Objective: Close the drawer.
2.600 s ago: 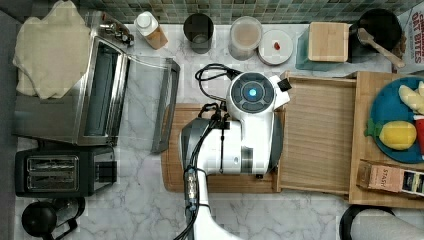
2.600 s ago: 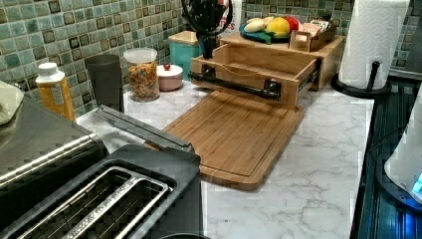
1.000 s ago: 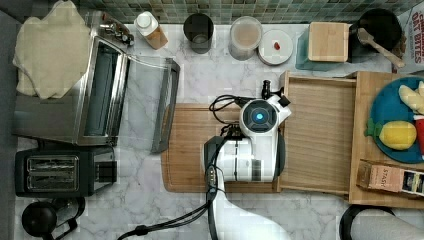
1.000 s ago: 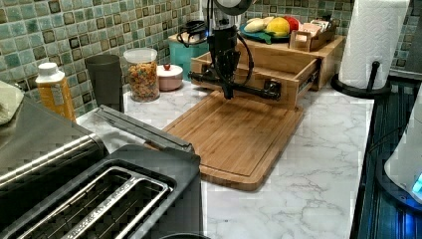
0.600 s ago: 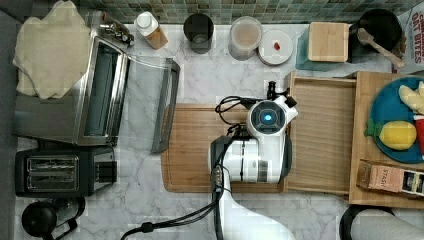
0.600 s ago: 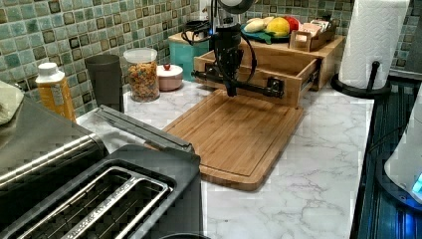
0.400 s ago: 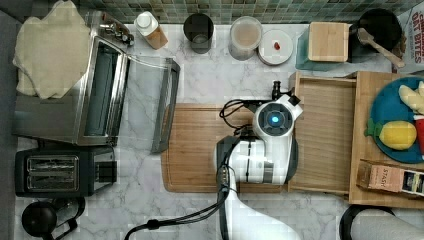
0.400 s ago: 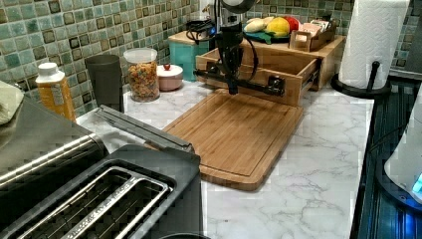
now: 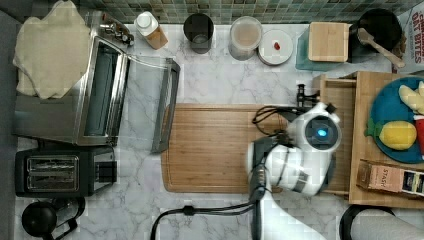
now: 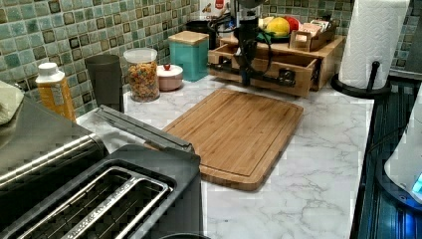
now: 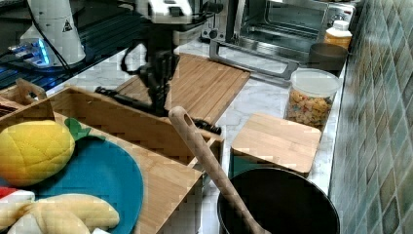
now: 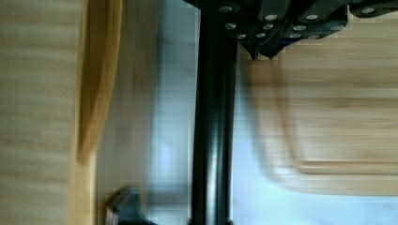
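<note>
Up close, wrist view shows gripper (image 12: 263, 44) at drawer's (image 12: 42, 93) handle (image 12: 213, 131).

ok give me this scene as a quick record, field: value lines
drawer: partly open, still out from the wooden stand
drawer handle: black bar across the front
gripper: down at the handle
cutting board: flat on the marble counter in front of the drawer
stand top: blue plate with fruit
teal box: beside the stand, wooden lid on
</note>
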